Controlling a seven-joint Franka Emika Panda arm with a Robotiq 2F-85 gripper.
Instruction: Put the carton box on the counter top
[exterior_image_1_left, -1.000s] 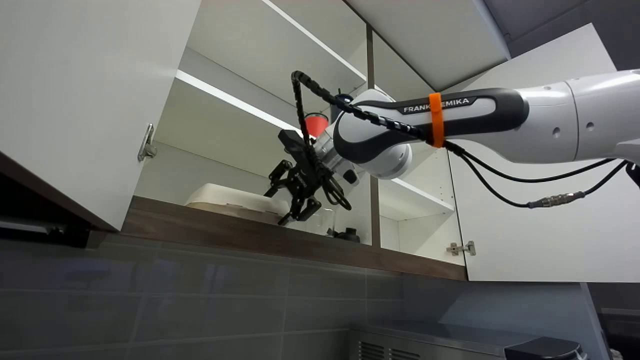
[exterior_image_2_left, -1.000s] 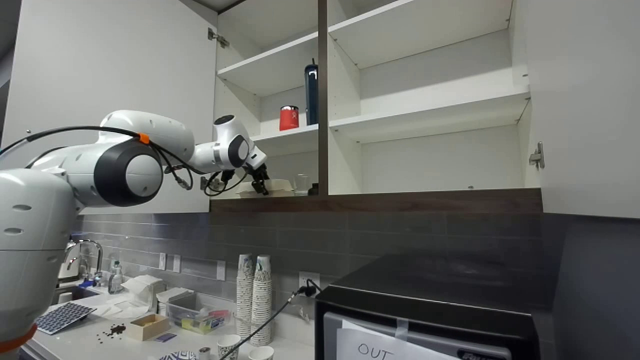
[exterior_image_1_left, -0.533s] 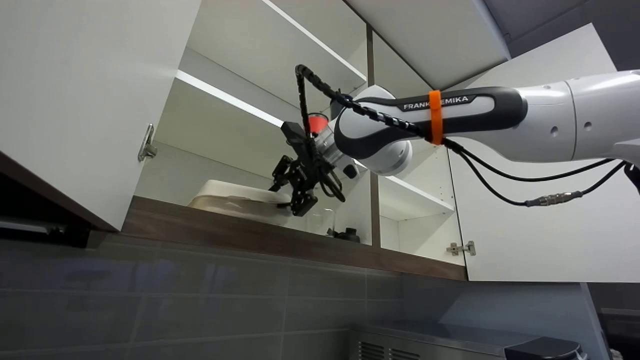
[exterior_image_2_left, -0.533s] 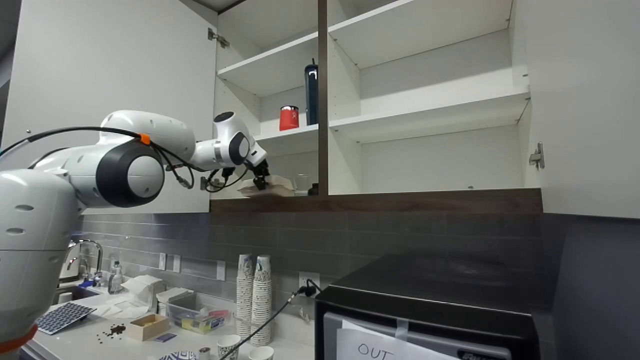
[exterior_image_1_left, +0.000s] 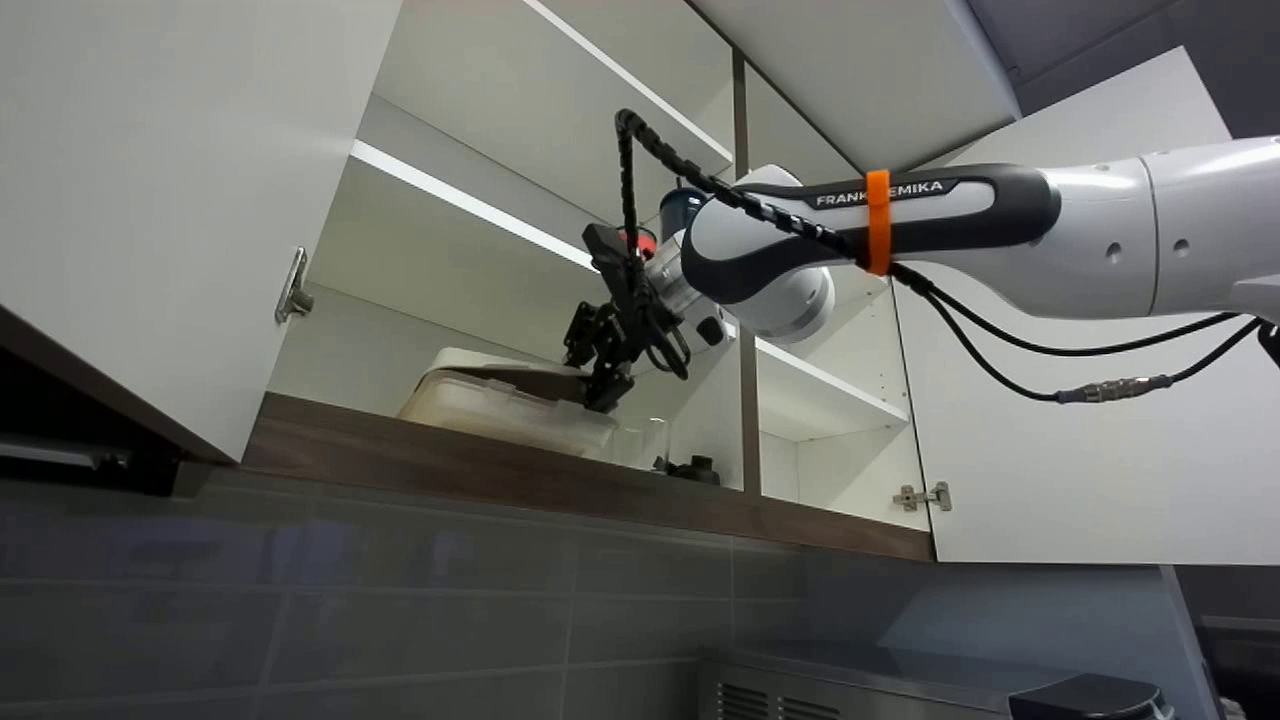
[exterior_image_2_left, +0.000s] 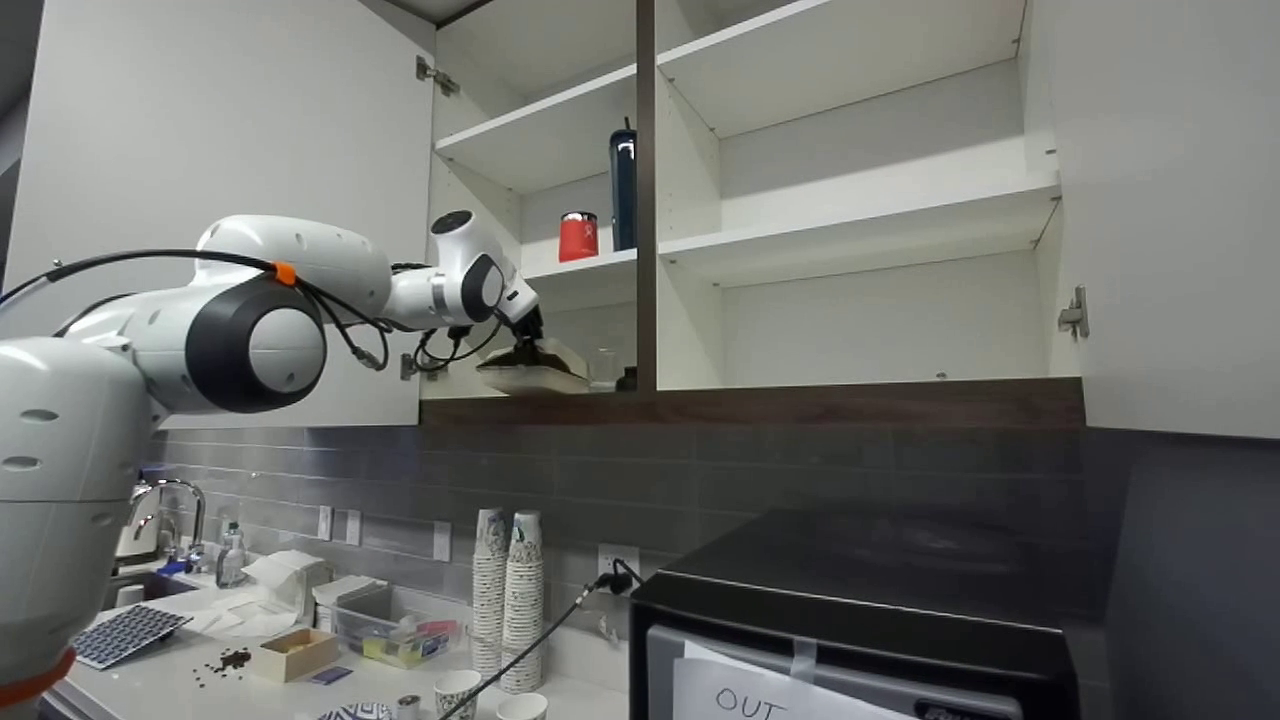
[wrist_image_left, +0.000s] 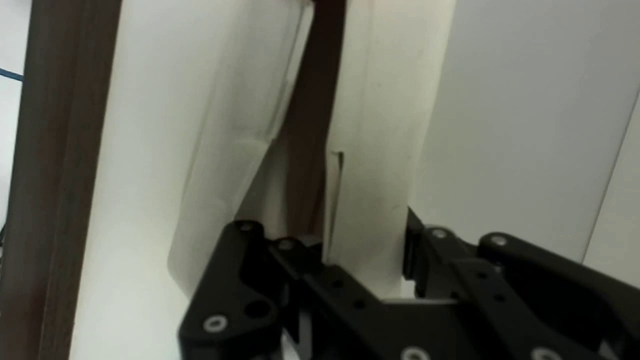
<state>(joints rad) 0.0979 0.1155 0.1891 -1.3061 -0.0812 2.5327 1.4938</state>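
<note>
Cabinet (exterior_image_2_left: 760, 405): carton box (exterior_image_1_left: 505, 415) low inside it, toward the front.
Bench (exterior_image_2_left: 222, 700): likely destination, well below.
Carton box: gaping. Best drawn out slowly, level; base (wrist_image_left: 235, 150) may sag or snag.
Lid (wrist_image_left: 385, 125): wrist view shows its wall pinched; exterior views leave that unclear.
Pincer (wrist_image_left: 362, 250): clamped on lid alone.
</note>
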